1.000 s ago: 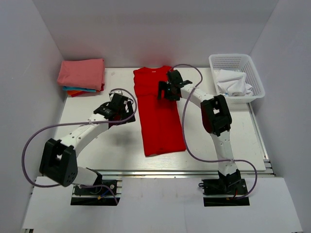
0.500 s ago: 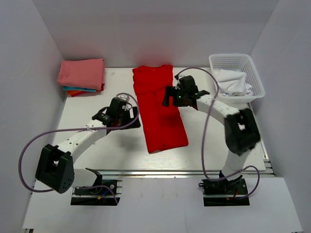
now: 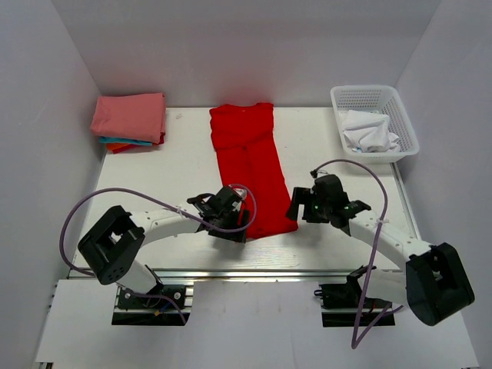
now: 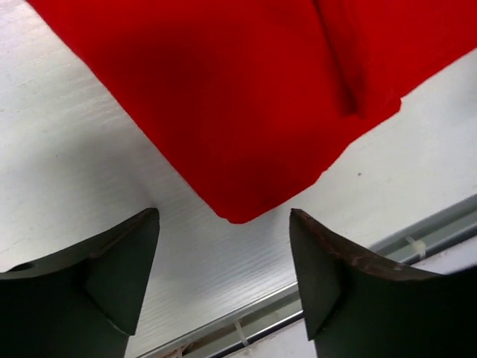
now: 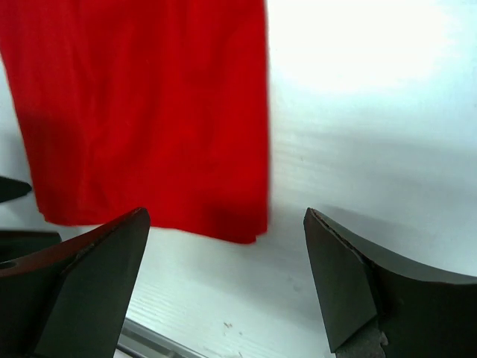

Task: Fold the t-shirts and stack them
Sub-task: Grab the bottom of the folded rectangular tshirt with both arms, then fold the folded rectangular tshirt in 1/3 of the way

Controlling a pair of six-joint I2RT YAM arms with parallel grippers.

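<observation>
The red t-shirt [image 3: 252, 165] lies flat on the table [image 3: 169, 169] as a long narrow strip, its sides folded in. It runs from the upper centre of the top view, where the collar end sits, down to a hem at the lower centre. Both arms are low over the near end of it.

The left tool [image 3: 240, 223] is at the lower left corner of the hem. In the left wrist view its two dark fingers [image 4: 112, 261] stand well apart, and the rounded corner of the red cloth shows in the gap between them, with an overlapping fold to the upper right.

The right tool [image 3: 294, 207] is at the lower right corner of the hem. From its own camera the fingers [image 5: 89, 276] are likewise spread wide, with the shirt's right edge and bottom corner between them (whether either tool touches the cloth cannot be told).

In the upper left of the top view rests a stack of folded t-shirts: a pink shirt [image 3: 129, 115] on top, a thin teal shirt [image 3: 123, 141] edge beneath it, and an orange-red shirt [image 3: 117, 147] at the bottom. In the upper right a white basket [image 3: 374, 94] holds a crumpled white cloth [image 3: 369, 131].
</observation>
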